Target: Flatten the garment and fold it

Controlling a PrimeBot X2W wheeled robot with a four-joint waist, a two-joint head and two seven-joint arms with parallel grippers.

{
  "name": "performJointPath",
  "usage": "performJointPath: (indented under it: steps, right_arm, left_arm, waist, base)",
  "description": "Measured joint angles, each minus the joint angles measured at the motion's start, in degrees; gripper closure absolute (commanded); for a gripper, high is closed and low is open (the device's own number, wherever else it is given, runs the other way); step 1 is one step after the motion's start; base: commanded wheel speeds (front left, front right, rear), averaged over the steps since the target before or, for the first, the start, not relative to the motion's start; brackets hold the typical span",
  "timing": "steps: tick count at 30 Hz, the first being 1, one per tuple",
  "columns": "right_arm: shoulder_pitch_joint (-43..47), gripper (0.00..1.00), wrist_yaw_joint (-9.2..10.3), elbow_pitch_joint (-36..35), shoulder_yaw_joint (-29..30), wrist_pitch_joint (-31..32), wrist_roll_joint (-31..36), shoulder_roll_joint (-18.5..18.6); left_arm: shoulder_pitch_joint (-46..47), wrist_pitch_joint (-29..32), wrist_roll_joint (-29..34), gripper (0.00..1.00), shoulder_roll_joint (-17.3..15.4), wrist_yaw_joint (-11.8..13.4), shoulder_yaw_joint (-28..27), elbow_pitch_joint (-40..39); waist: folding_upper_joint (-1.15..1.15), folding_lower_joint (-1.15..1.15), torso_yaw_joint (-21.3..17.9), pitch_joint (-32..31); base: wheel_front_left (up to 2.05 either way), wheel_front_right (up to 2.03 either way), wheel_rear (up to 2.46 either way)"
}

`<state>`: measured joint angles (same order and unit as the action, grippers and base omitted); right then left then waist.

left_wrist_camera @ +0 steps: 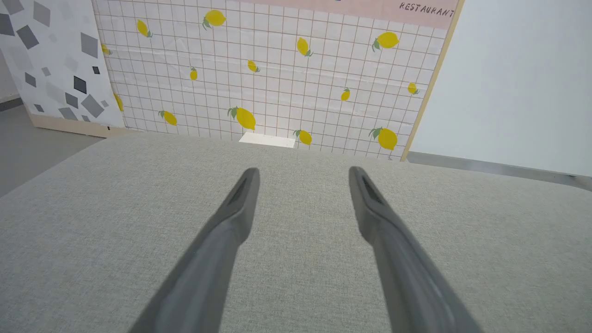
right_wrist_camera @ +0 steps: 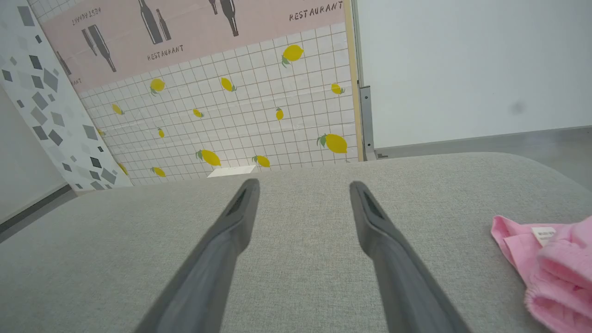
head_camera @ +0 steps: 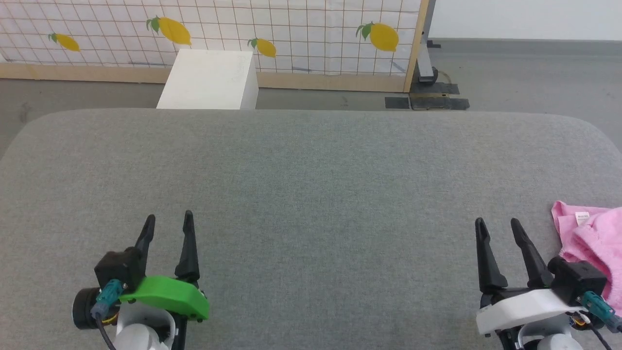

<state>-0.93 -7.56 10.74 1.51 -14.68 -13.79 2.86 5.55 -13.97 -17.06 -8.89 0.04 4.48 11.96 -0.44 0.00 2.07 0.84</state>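
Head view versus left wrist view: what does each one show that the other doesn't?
Head view, not left wrist: the pink garment, bunched at the right edge, beside the open right gripper. Left wrist, not head: a RESTAURANT sign and a grey-speckled panel. Both: the open left gripper, the grey surface, the lemon panel and the white box.

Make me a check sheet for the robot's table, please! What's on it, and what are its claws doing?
Surface: grey fabric-covered table, flat, rounded far corners.
Job's things: pink garment bunched at the right edge, not folded, white label showing.
Clutter: nothing seen.
Grippers: left gripper and right gripper both open, holding nothing; fingers not touching the garment.
Cables: short black cable at the left wrist; teal-plugged cable at the right wrist.
Surroundings: lemon-print panel, white box, grey floor behind the table.
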Motion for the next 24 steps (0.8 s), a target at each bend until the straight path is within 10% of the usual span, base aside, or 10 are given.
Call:
performJointPath:
  steps: [10, 11, 24]
  right_arm:
    - [0.0, 0.0, 0.0, 1.3, -0.9, 0.0, -0.5, 0.0]
    - [0.0, 1.0, 0.0, 1.3, -0.9, 0.0, -0.5, 0.0]
    - [0.0, 1.0, 0.0, 0.8, -0.9, 0.8, 0.0, 0.0]
  left_arm:
    - [-0.9, -0.3, -0.1, 0.0, 0.3, -0.5, 1.2, 4.0]
    - [-0.9, -0.3, -0.1, 1.0, 0.4, -0.5, 1.2, 4.0]
    - [-0.9, 0.4, 0.8, 1.0, 0.4, -0.5, 1.1, 3.2]
  waist:
    - [0.0, 0.0, -0.1, 0.1]
    - [0.0, 0.0, -0.1, 0.1]
    - [0.01, 0.0, -0.3, 0.0]
  base:
    - [0.0, 0.0, 0.0]
    - [0.0, 0.0, 0.0]
    - [0.0, 0.0, 0.0]
